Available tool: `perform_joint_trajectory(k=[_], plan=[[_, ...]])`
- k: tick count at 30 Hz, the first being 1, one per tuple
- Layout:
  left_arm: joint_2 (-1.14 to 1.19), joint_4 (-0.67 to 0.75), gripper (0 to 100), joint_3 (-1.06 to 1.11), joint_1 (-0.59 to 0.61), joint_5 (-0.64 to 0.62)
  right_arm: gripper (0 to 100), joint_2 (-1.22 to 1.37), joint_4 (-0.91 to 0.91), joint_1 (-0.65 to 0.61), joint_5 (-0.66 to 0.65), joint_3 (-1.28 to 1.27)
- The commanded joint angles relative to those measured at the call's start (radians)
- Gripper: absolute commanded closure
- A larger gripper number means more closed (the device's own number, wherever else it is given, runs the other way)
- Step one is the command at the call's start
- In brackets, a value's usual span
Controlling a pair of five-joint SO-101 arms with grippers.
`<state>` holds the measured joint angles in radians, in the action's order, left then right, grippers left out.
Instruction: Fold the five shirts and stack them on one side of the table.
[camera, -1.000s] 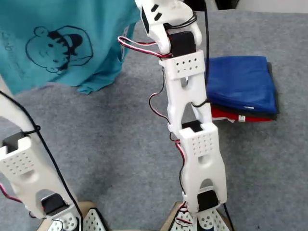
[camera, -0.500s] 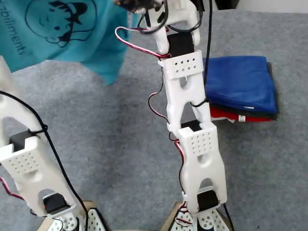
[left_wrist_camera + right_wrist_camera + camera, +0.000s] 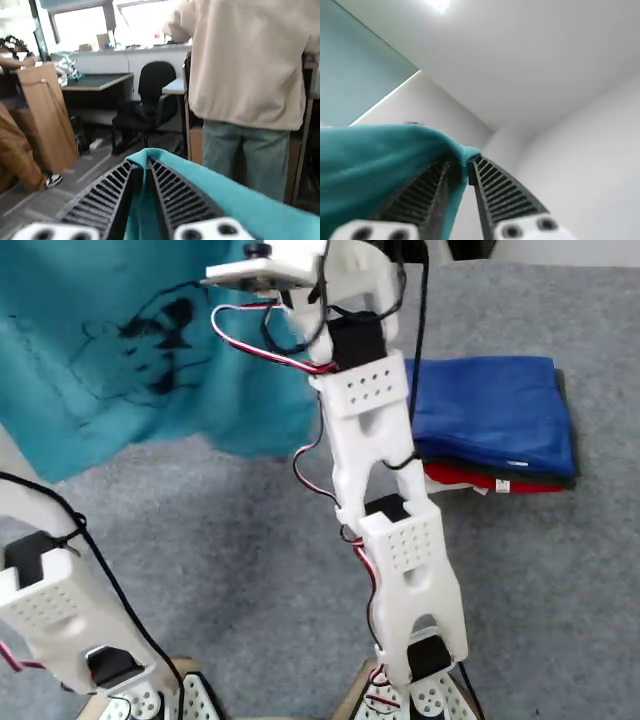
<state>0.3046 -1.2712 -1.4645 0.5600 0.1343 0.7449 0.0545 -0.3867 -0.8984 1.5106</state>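
- The teal shirt (image 3: 120, 360) hangs over the tabletop's (image 3: 250, 550) far left side.
- The left end effector (image 3: 144, 165) and the right end effector (image 3: 465, 162) are each clamped on its top edge, which runs between them.
- The folded stack (image 3: 495, 420) lies to the right, nearer the right end effector.

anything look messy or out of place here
Only slightly: the folded red shirt pokes out from beneath the folded blue shirt above it. The teal printed shirt hangs pinched in the left gripper and right gripper.
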Motion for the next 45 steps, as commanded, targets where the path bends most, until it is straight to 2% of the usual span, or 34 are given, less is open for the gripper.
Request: perform_joint_trajectory(k=[1, 4, 9, 14, 16, 18, 26, 32, 39, 45], plan=[[-0.038, -0.141, 97, -0.024, 0.062, 0.002, 98.4, -0.065, -0.101, -0.011, -0.009, 0.102], [-0.035, -0.267, 97, -0.022, 0.107, 0.002, 98.4, -0.061, -0.301, -0.011, -0.009, 0.166], [0.012, -0.451, 97, 0.012, 0.111, 0.005, 98.4, -0.097, -0.717, -0.011, -0.008, 0.162], [0.129, -0.485, 97, 0.113, 0.124, 0.005, 98.4, -0.108, -1.134, -0.031, -0.005, 0.163], [0.155, -0.486, 97, 0.128, 0.150, 0.006, 98.4, -0.111, -1.249, -0.031, 0.000, 0.166], [0.152, -0.486, 97, 0.142, 0.173, 0.006, 98.4, -0.136, -1.327, -0.026, 0.060, 0.165], [0.038, -0.491, 97, 0.157, 0.277, 0.006, 98.4, -0.291, -1.536, -0.032, 0.330, 0.162], [-0.204, -0.491, 97, 0.372, 0.363, 0.006, 98.4, -0.447, -1.626, -0.032, 0.489, 0.160], [-0.692, -0.489, 97, 0.814, 0.433, 0.008, 98.4, -0.656, -1.629, -0.032, 0.594, 0.159], [-1.189, -0.486, 97, 1.147, 0.449, 0.009, 98.4, -0.799, -1.645, -0.032, 0.617, 0.151]])
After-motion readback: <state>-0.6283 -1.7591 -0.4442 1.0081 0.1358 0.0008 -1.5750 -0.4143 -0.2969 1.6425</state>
